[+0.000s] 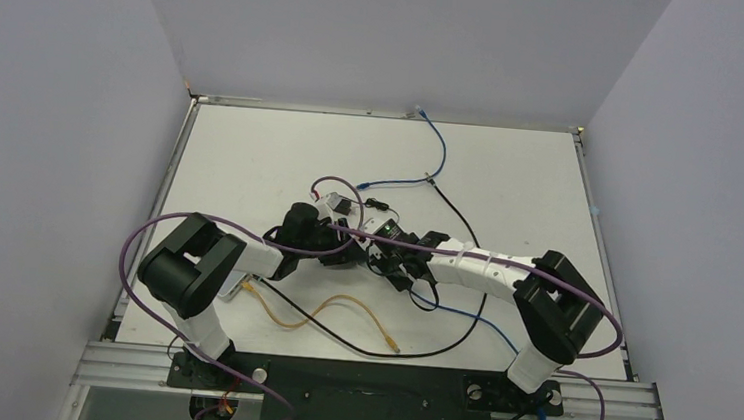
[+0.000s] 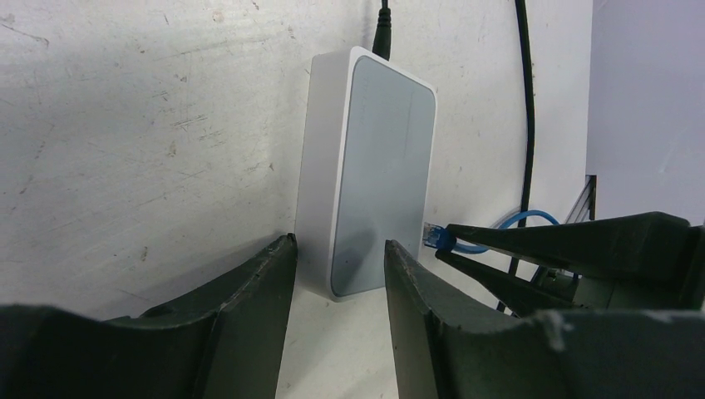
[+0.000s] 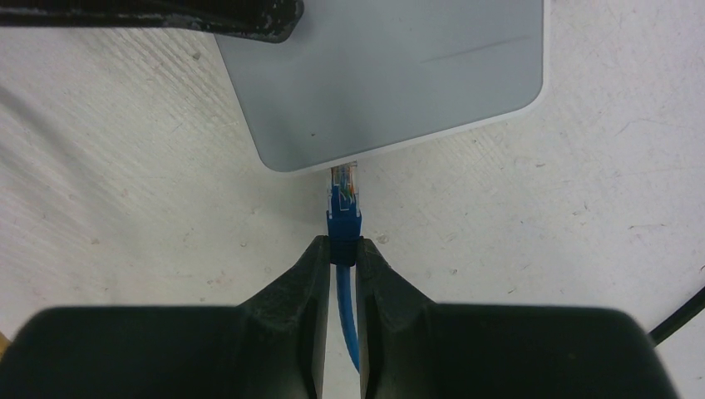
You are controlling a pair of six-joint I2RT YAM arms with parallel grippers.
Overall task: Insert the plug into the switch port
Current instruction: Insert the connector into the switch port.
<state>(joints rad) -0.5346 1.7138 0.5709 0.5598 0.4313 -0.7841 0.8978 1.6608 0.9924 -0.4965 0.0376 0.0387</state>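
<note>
— While the right claw (image 3: 343,249) pinches the blue plug (image 3: 343,204), where does the tip sit?
— Against the narrow edge of the white box (image 3: 391,75); the port is hidden. The left claw (image 2: 337,249) clamps that box across its broad faces, with the scuffed surface (image 3: 582,208) beneath.

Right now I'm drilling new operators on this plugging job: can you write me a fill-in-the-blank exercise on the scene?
The right gripper pinches a ____ cable just behind its plug.
The plug points at the narrow edge of the white box, whose broad face is pale ____.
The left gripper clamps that ____ between its fingers.
A ____ wire leaves the box's far end.
Missing words: blue, grey, box, black.
</note>
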